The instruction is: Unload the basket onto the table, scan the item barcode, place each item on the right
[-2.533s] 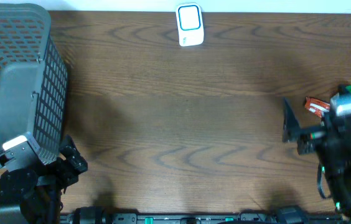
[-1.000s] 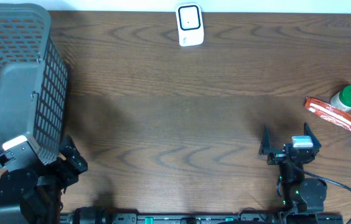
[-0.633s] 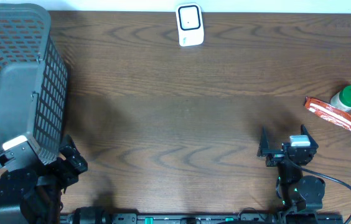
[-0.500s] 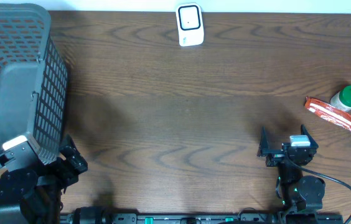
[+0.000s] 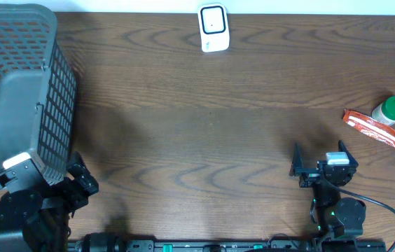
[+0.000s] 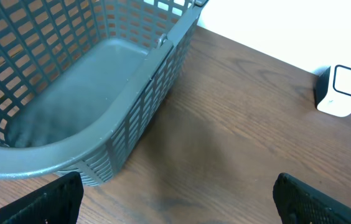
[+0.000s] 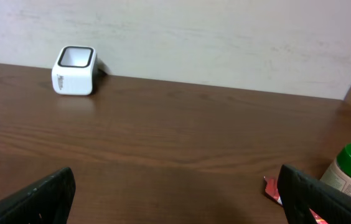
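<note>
Pulled back from the green-lidded white plastic bottle (image 5: 391, 110) and flat red packet (image 5: 371, 128) far out on the right, the right gripper (image 5: 319, 158) is wide open and empty like the left gripper (image 6: 185, 202), so a clumsy reach could tip that bottle.

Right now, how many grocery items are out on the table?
2: a green-lidded jar at the far right edge, and a red packet lying beside it. The basket looks empty, though part is hidden.
</note>
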